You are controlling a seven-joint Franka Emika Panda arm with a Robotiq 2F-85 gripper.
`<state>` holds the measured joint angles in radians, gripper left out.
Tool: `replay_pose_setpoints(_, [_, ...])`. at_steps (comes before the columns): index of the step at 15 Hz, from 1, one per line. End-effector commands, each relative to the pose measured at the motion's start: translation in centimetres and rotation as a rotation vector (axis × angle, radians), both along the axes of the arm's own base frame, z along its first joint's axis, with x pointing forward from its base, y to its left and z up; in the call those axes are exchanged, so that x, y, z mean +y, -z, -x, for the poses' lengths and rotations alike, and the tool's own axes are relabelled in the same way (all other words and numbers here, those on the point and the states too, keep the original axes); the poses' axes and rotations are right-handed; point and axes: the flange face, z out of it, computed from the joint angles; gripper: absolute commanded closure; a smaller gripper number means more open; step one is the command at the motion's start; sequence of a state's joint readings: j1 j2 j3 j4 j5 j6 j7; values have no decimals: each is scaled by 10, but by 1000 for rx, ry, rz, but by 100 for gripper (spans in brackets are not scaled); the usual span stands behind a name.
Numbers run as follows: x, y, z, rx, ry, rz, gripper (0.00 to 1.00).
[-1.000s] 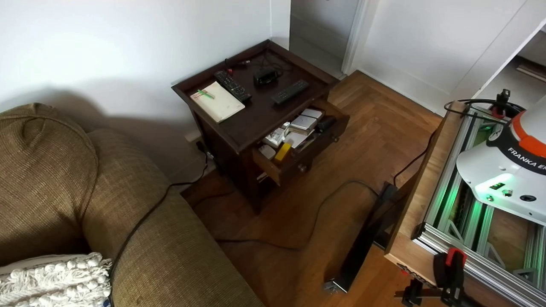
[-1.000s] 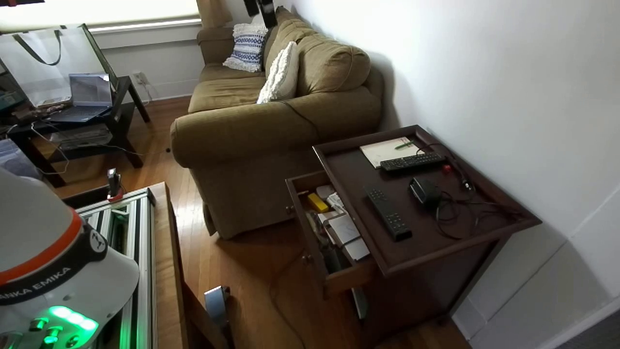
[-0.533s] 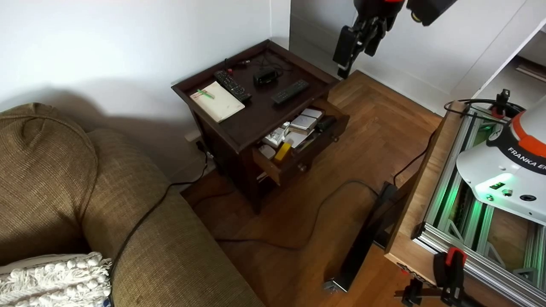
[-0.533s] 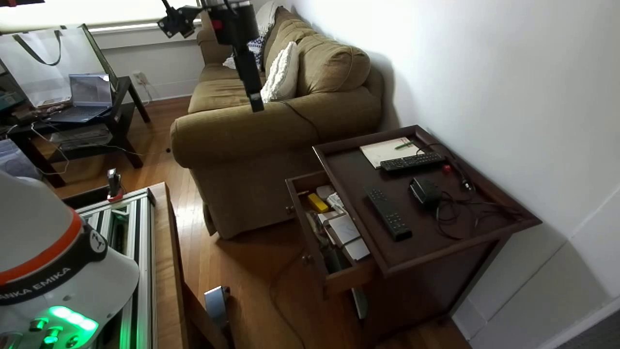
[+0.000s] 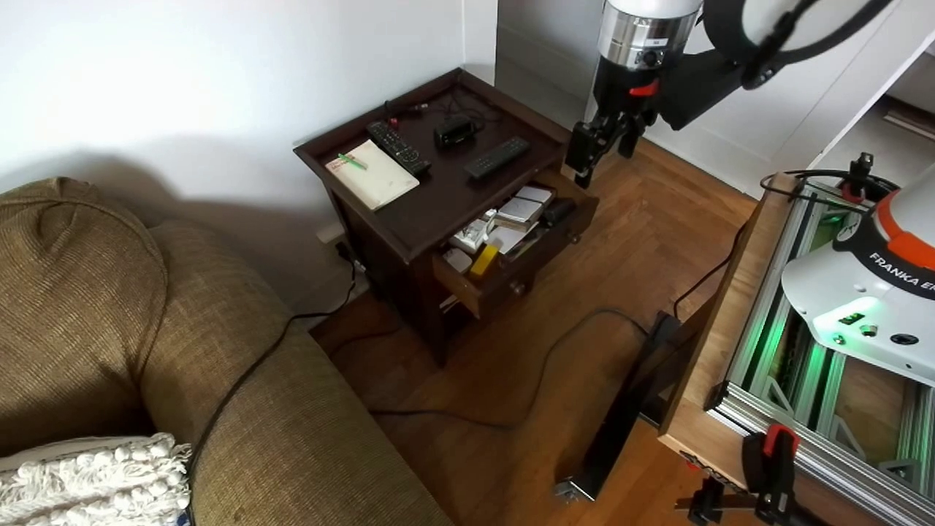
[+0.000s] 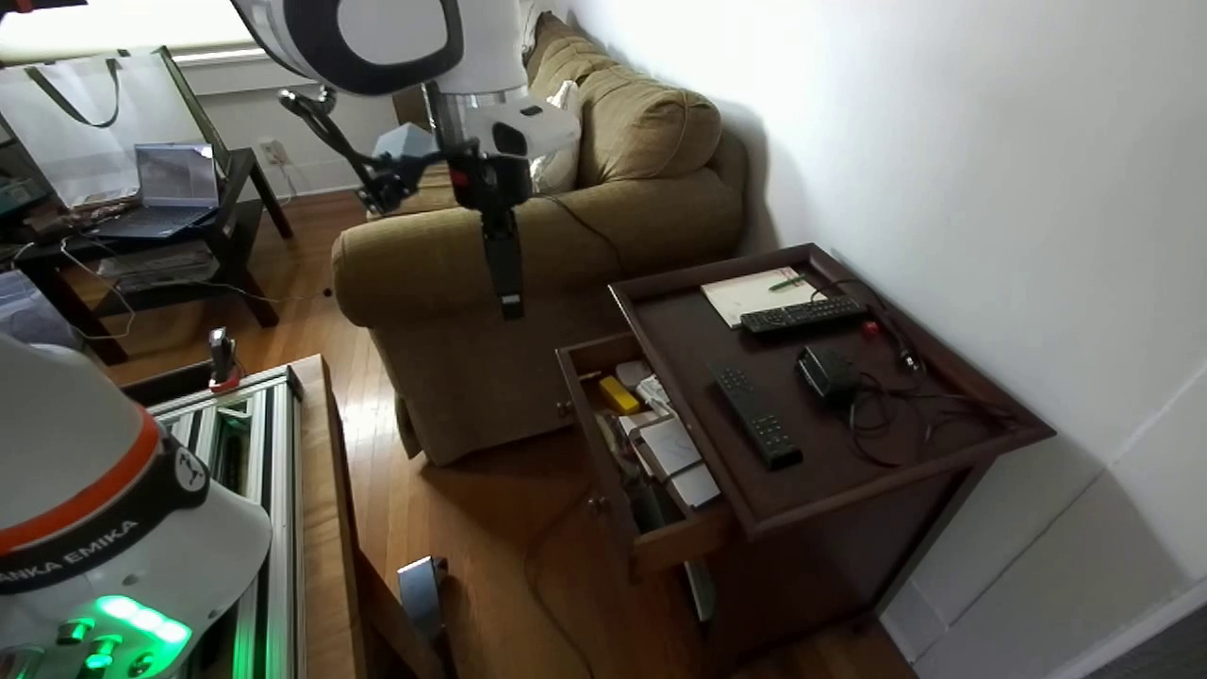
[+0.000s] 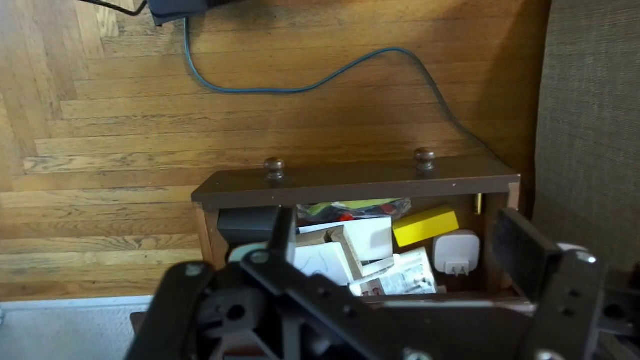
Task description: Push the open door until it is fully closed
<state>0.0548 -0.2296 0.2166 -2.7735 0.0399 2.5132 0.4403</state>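
The door is the dark brown drawer of the small side table. It stands pulled out, with its front panel (image 5: 544, 256) facing the robot base; the panel also shows in an exterior view (image 6: 613, 471) and the wrist view (image 7: 350, 183). Two round knobs (image 7: 275, 168) are on the panel. My gripper (image 7: 398, 222) is open and empty, its fingers wide apart. In the wrist view the fingers overlap the drawer's inside. In both exterior views the gripper (image 5: 605, 166) hangs above and apart from the drawer, pointing down (image 6: 510, 304).
The table top (image 5: 431, 219) holds remotes, a notepad (image 5: 372, 174) and a black adapter (image 5: 456, 130). Inside the drawer lie a yellow block (image 7: 425, 226), a white charger (image 7: 456, 250) and papers. A sofa (image 6: 528, 255) stands beside it. A cable (image 7: 300, 90) runs across the floor.
The arm has come into view from above and the gripper has moved down toward the drawer. The drawer has not moved.
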Motion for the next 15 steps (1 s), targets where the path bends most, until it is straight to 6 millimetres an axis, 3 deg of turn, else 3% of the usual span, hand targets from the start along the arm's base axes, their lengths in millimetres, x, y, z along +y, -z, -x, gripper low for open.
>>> replay_pose_setpoints(1, [-65,31,-15,9,30,-88,0])
replay_pose_setpoints(4, [-108,51,-18,-10,33,-130,0])
replay_pose_setpoints(6, [-123,64,-13,9,15,-153,0])
replay_pose_setpoints(9, [-133,82,-7,44,-60,-165,0])
replay_pose_setpoints(10, [-128,70,-10,38,-29,-158,0])
replay_pose_setpoints(15, [-130,70,-13,37,-34,-157,0])
